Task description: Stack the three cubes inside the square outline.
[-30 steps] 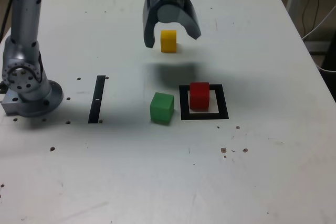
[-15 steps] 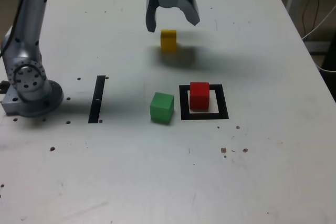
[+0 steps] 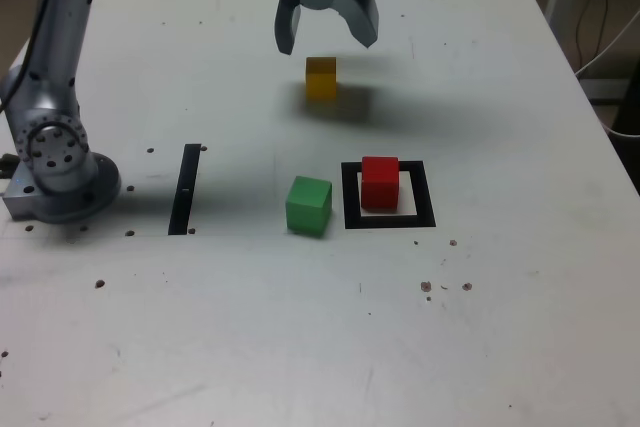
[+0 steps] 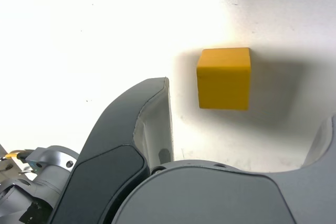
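Three small cubes are lying on the white table (image 3: 230,337), and I am reading them from the exterior view's left to its right. First, a matte green cube (image 3: 308,206) is sitting just outside the tape frame, turned a little, so I am expecting to need a turned wrist for it. Next, a matte yellow cube (image 3: 321,79) is resting flat on the table, well apart from the others. Above it my grey two-finger gripper (image 3: 328,48) is hanging with its jaws wide apart, and it is holding nothing. From the wrist view, I am judging this cube to be light and stiff, not fragile, perhaps slightly slippery on its smooth faces. I am planning to take it by two opposite upright sides, around the middle height, with modest force; gripping at an edge would be risking a twist. Farthest right, a matte red cube (image 3: 380,184) is standing inside the square outline of black tape (image 3: 425,194), and its flat top is offering a narrow seat, so I am wanting the yellow one held level.
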Robot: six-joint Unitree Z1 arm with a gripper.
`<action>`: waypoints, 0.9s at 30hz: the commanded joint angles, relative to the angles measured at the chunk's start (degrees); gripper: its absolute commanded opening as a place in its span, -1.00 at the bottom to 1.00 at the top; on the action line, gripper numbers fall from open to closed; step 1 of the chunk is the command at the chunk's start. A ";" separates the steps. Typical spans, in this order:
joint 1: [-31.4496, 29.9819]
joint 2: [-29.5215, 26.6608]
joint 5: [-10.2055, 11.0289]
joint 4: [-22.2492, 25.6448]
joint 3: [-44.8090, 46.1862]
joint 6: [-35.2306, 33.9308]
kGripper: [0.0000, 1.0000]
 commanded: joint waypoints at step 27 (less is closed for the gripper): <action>1.07 9.23 -0.91 -0.98 -0.45 -2.48 0.46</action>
